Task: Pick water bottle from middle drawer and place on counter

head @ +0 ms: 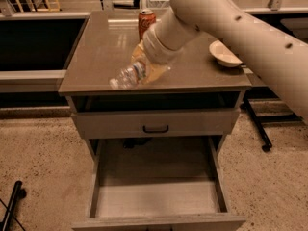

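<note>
Inventory, as I read it from the remote station:

1. Gripper (143, 70): over the front half of the counter (96, 52), at the end of the cream arm (231, 18), which reaches in from upper right. It is clamped on the base end of the bottle.
2. Bottle (126, 76): clear, crinkled, tilted with its white cap down and to the left, near the counter's front edge. I cannot tell whether it touches the surface.
3. Drawer (156, 198): pulled out toward me, pale floor showing, below the closed drawer front (155, 121) with the black handle.
4. Can (147, 20): red, upright at the back of the counter, just beside the arm.
5. Bowl (225, 54): pale, on the counter's right side, partly behind the arm.
6. Floor (38, 162): speckled beige.
</note>
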{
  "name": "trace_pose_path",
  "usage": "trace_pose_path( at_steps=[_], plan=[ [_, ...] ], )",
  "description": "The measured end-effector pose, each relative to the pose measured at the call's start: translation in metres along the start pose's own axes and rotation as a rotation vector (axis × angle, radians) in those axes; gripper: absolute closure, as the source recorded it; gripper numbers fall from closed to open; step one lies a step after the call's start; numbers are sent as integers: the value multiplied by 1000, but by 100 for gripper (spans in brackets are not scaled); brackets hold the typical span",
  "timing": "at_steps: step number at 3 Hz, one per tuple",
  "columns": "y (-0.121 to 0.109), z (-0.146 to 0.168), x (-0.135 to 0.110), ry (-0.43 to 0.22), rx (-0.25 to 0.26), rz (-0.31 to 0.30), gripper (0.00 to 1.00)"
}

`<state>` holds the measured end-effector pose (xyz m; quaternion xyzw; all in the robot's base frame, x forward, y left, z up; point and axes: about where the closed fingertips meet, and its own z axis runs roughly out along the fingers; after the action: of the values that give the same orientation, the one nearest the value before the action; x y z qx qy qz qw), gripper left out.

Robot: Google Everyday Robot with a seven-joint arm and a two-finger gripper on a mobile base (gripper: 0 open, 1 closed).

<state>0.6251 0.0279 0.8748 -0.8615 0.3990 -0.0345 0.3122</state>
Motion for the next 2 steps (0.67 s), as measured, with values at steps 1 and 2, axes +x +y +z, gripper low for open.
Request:
trace_pose_path(
  at_steps=[1, 2],
  plan=[
    [-54, -6, 26, 54, 46, 81, 88],
    [-83, 14, 56, 143, 78, 188, 65]
  ],
)
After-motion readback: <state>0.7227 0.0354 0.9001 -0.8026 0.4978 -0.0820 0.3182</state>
